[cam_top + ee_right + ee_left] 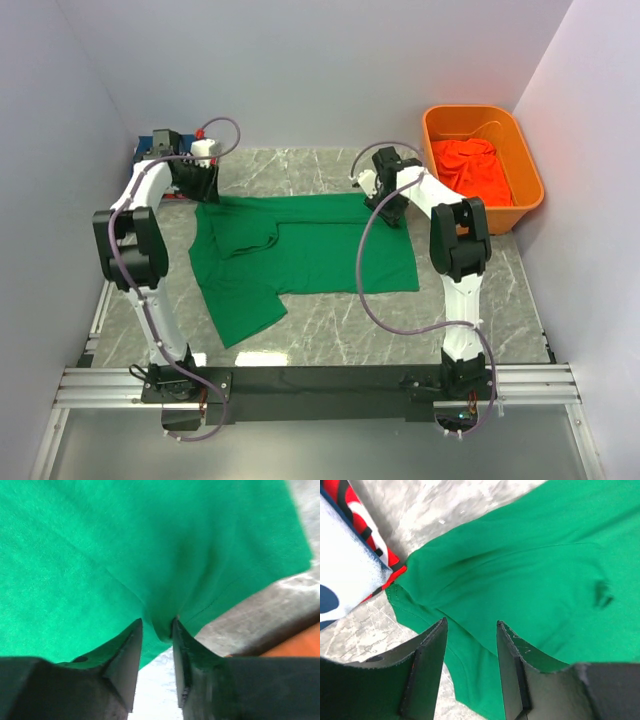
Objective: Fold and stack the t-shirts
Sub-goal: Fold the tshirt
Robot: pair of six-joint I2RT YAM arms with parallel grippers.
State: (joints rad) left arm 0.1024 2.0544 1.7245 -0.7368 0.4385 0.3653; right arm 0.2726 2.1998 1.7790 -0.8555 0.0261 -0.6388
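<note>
Two grippers sit at the far edge of the green t-shirt (300,250), one at each end of it. The right gripper (157,622) is part open at that shirt: its fingers stand a little apart with a tuck of green cloth between the tips, and creases in the fabric run out from that spot. Just off this gripper's right side the shirt's edge ends and the grey marble table (260,610) shows.

The left gripper (471,625) is released, with its fingers apart and a clear gap between them. Green cloth lies below and ahead of it; I cannot tell whether the tips touch the cloth. To this gripper's left, the shirt's hemmed corner meets the dark blue t-shirt (350,565) with its white and red print.

From above, the green shirt spreads flat on the table from both grippers back toward the arm bases, with a fold of cloth lying on its body near the left gripper. Well to the right of the right gripper stands the orange bin (468,110), with the orange-red t-shirt (475,165) crumpled inside.
</note>
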